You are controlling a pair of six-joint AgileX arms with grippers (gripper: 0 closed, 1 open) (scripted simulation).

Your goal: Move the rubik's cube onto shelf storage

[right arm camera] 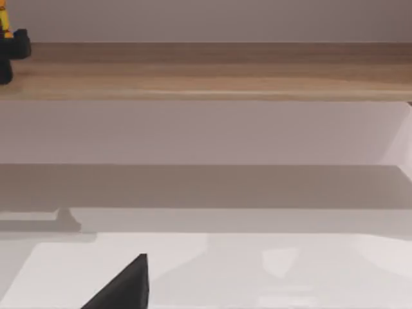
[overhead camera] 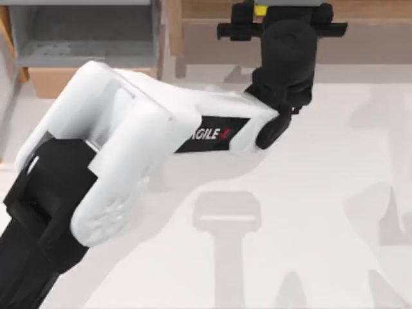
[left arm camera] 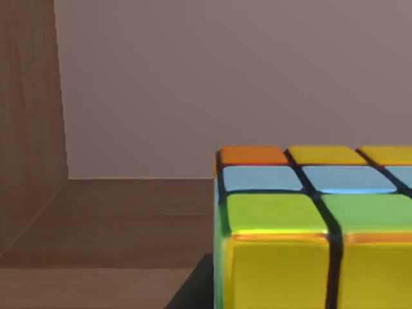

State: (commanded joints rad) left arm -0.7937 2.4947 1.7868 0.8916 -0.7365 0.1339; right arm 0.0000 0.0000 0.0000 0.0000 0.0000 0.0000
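Observation:
The rubik's cube (left arm camera: 309,225), with yellow, green, light blue and orange squares, sits close up in the left wrist view, right over the brown board of the shelf storage (left arm camera: 122,212). From above, a yellow sliver of the cube (overhead camera: 260,9) shows at the far edge over the shelf storage (overhead camera: 373,38). My left gripper (overhead camera: 283,9) reaches over that shelf, its black fingers against the cube's two sides. In the right wrist view the cube (right arm camera: 3,19) and a left finger show far off on the shelf board (right arm camera: 206,71). A dark part of my right gripper (right arm camera: 129,286) is low over the white table.
A grey box-like compartment (overhead camera: 84,32) with a light wood front stands at the back left. The shelf's wooden side wall (left arm camera: 29,116) rises beside the cube. My left arm's white links (overhead camera: 129,141) stretch across the table's left half. The white table (overhead camera: 309,212) lies in front.

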